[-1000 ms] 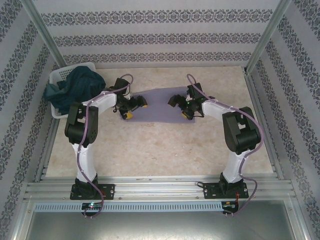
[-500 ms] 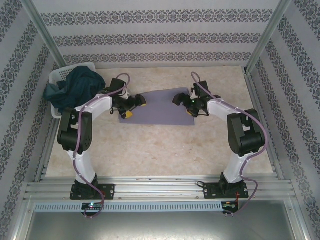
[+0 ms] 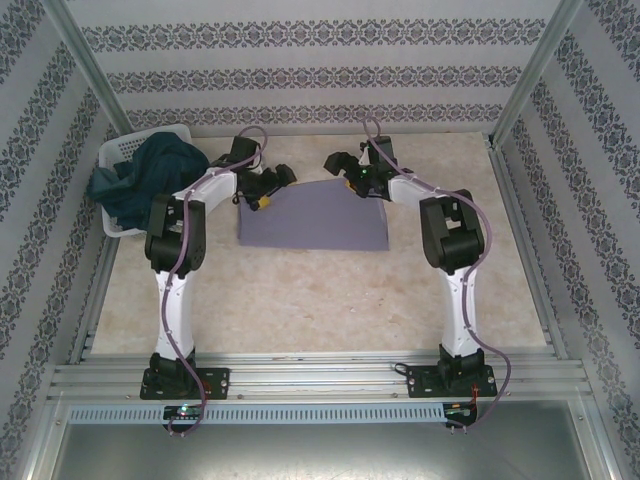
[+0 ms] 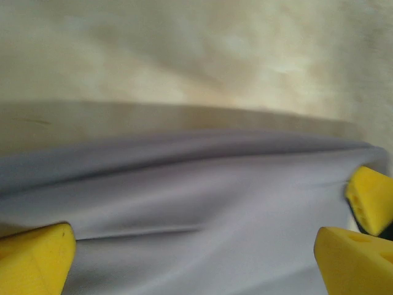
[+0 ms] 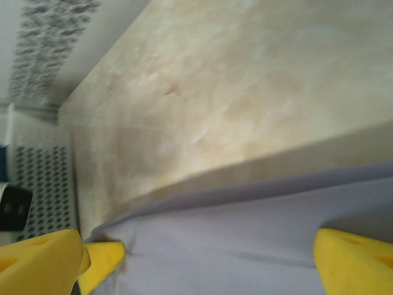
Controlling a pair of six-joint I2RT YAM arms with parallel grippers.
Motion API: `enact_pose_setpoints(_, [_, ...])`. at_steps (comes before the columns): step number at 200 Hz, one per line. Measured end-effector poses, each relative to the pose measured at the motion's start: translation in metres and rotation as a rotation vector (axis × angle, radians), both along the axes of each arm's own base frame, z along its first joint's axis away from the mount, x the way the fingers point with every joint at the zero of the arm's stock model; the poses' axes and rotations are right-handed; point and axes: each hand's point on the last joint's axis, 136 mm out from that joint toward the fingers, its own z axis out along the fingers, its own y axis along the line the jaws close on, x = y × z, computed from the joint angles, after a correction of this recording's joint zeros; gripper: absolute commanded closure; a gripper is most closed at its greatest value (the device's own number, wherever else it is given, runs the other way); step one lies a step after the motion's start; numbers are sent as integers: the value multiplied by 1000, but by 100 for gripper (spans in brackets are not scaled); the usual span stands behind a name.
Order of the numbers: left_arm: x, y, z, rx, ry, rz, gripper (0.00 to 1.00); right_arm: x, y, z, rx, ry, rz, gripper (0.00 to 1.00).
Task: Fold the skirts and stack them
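A light grey-lavender skirt (image 3: 315,220) lies flat in the middle of the table. My left gripper (image 3: 268,187) hangs open over its far left corner, and my right gripper (image 3: 345,170) hangs open over its far right edge. In the left wrist view the lavender skirt (image 4: 196,203) spreads under the left gripper (image 4: 193,252), whose yellow fingertips (image 4: 34,261) stand wide apart. In the right wrist view the skirt's far edge (image 5: 245,196) runs under the open right gripper (image 5: 199,261). A dark teal-blue skirt (image 3: 160,175) is heaped in the basket.
A white mesh basket (image 3: 125,150) stands at the far left corner against the wall. Patterned walls and metal posts close in the table on three sides. Bare marble tabletop (image 3: 320,300) lies between the skirt and the arm bases.
Both arms have reached farther back, carrying the grippers from the skirt's middle to its far edge. The lavender skirt now shows as a full flat rectangle.
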Motion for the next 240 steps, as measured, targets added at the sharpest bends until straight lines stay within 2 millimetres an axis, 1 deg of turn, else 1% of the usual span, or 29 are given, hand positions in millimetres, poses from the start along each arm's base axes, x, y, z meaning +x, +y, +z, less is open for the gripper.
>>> enact_pose_setpoints(15, [5, 6, 2, 8, -13, 10, 0, 6, -10, -17, -23, 29, -58, 4])
enact_pose_setpoints(39, [8, 13, 3, 9, -24, 8, 0, 21, -23, -8, -36, 2, -116, 4])
enact_pose_setpoints(56, [7, 13, 7, -12, -31, -15, 0, 23, -32, -9, -45, 3, -128, 2])
enact_pose_setpoints(68, [3, 11, 15, -29, -43, -38, 0, 23, -37, -9, -53, 3, -129, 2])
enact_pose_setpoints(84, [-9, 12, 36, -31, -65, -62, 0, 20, -41, -5, -60, -4, -116, 2])
enact_pose_setpoints(102, [-26, 18, 77, 10, -130, -83, 0, 7, -39, 10, -57, -14, -89, 2])
enact_pose_setpoints(114, [-38, 27, 108, 52, -187, -89, 0, -6, -38, 25, -51, -25, -70, 2])
enact_pose_setpoints(121, [-44, 33, 121, 76, -215, -91, 0, -13, -35, 35, -46, -35, -57, 2])
enact_pose_setpoints(127, [-50, 40, 130, 96, -231, -91, 0, -20, -34, 44, -41, -46, -48, 2])
enact_pose_setpoints(137, [-59, 51, 136, 127, -239, -90, 0, -30, -30, 55, -31, -61, -27, 2])
enact_pose_setpoints(148, [-67, 64, 129, 158, -215, -89, 2, -41, -26, 64, -24, -72, -6, 2])
enact_pose_setpoints(156, [-73, 73, 116, 181, -183, -93, 5, -49, -23, 66, -19, -73, 9, 2])
enact_pose_setpoints(165, [-83, 81, 96, 201, -126, -103, 10, -56, -22, 63, -15, -68, 19, 2])
enact_pose_setpoints(183, [-102, 86, 55, 213, 1, -134, 20, -70, -19, 45, -17, -25, 36, 2])
enact_pose_setpoints(191, [-108, 85, 39, 215, 46, -151, 20, -77, -20, 34, -22, 3, 40, 2])
enact_pose_setpoints(201, [-114, 86, 24, 215, 90, -158, 20, -83, -21, 24, -25, 32, 44, 2])
enact_pose_setpoints(220, [-120, 88, 7, 225, 137, -158, 20, -87, -21, 13, -28, 56, 45, 3])
enact_pose_setpoints(240, [-118, 90, 0, 235, 150, -147, 23, -88, -19, 2, -14, 87, 47, 4])
